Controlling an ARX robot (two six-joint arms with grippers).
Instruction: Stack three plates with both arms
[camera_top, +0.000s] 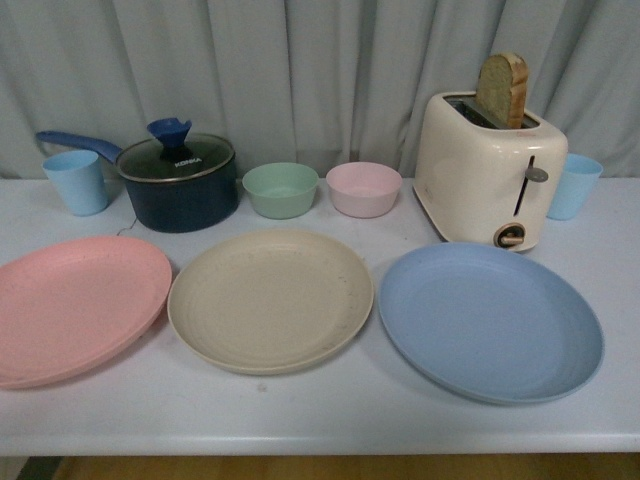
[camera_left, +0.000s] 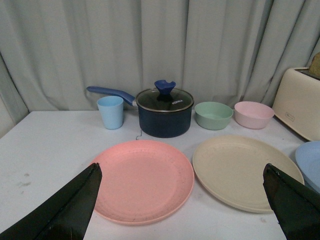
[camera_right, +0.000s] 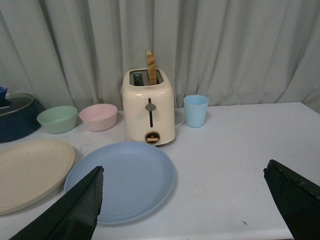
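Three plates lie side by side in a row on the white table (camera_top: 330, 420): the pink plate (camera_top: 75, 305) on the left, the beige plate (camera_top: 270, 298) in the middle, the blue plate (camera_top: 490, 320) on the right. None is stacked. Neither arm shows in the front view. My left gripper (camera_left: 182, 200) is open and empty, held back from and above the pink plate (camera_left: 142, 179) and the beige plate (camera_left: 245, 170). My right gripper (camera_right: 182, 200) is open and empty, above the table near the blue plate (camera_right: 122, 180).
At the back stand a light blue cup (camera_top: 77, 182), a dark blue lidded saucepan (camera_top: 178, 182), a green bowl (camera_top: 281, 189), a pink bowl (camera_top: 363, 188), a cream toaster (camera_top: 490, 170) holding a bread slice, and another blue cup (camera_top: 574, 186). A curtain hangs behind.
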